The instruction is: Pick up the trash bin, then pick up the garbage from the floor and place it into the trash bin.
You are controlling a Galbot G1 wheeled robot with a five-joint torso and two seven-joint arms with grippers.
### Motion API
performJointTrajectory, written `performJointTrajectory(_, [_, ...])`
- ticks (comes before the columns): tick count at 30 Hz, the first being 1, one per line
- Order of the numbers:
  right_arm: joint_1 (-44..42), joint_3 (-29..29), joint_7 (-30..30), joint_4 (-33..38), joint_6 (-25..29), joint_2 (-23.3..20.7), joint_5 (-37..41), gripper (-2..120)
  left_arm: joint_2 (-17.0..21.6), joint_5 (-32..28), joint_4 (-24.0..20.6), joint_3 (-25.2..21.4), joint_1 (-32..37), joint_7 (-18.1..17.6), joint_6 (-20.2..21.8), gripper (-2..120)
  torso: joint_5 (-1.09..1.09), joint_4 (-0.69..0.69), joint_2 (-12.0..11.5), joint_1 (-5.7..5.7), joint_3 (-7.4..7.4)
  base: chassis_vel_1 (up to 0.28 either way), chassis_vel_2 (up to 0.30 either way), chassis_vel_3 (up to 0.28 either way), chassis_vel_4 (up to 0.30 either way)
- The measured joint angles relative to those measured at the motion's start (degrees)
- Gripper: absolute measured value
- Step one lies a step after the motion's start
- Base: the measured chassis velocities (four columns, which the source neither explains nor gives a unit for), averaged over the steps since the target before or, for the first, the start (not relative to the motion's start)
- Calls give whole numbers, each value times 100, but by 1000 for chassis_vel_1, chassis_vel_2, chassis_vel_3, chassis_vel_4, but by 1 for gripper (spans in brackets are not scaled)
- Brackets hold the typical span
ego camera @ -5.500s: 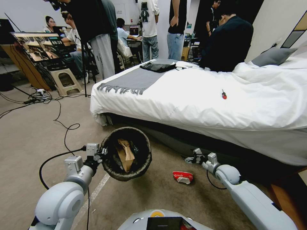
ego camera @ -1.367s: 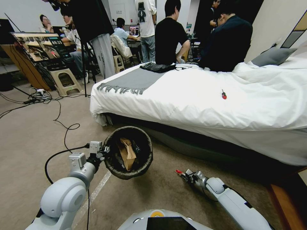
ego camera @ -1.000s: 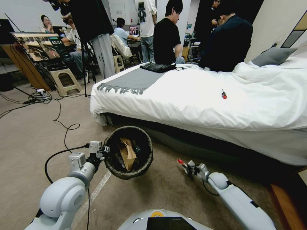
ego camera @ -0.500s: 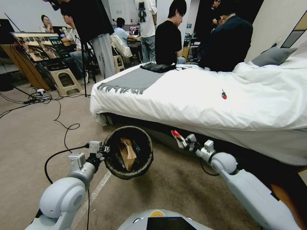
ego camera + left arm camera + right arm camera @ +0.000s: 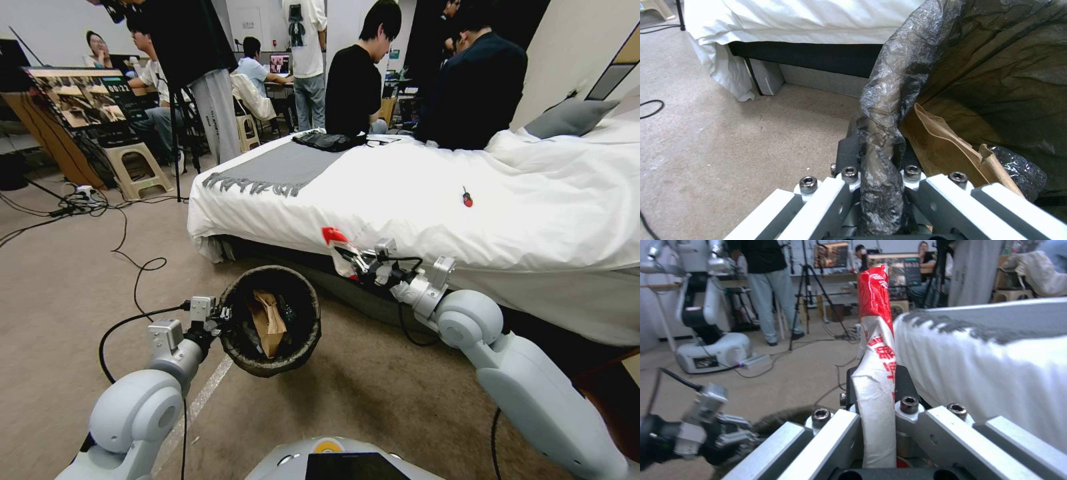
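A: In the head view, we are holding the small round bin lined with a dark crinkled bag (image 5: 270, 320) clear of the beige carpet floor (image 5: 60, 280), with our left pincer (image 5: 215, 320) clamped on its left rim. A flat brown paper bag (image 5: 267, 321) is already lying inside it.

B: And our right pincer (image 5: 353, 257) is carrying the red-and-white crumpled packet (image 5: 337, 245) above and to the right of the bin's mouth, in front of the white-sheeted bed (image 5: 427, 200). It is not over the opening yet.

A: In the left wrist view, the jaws of that pincer (image 5: 876, 163) are pinching together on the folded liner at the rim (image 5: 882, 110). We are judging the bin light but the plastic slippery, so a hold that also takes the stiff wall under the liner is the safer one.

B: In the right wrist view, the right pincer (image 5: 878, 400) is squeezing the lower white part of the packet (image 5: 876, 350), and the red top is standing free above the jaws. It looks thin, limp and nearly weightless to us. Pinching it low across the flat is working; it should drop freely on release.
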Motion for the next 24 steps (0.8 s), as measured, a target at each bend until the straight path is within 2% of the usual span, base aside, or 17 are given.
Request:
performJointTrajectory(5, [474,-505,152,48,-57,96,192,0,0,18,19,50,-29,-1,0,1,0,2,0,0,0,0,0,0,0])
performJointTrajectory(12, [1048,-1592,432,-43,-127,359,255,0,11,24,36,72,-66,-1,0,1,0,2,0,0,0,0,0,0,0])
performJointTrajectory(24, [903,-1939,561,-76,-303,367,228,0,26,9,57,50,-102,-1,0,1,0,1,0,0,0,0,0,0,0])
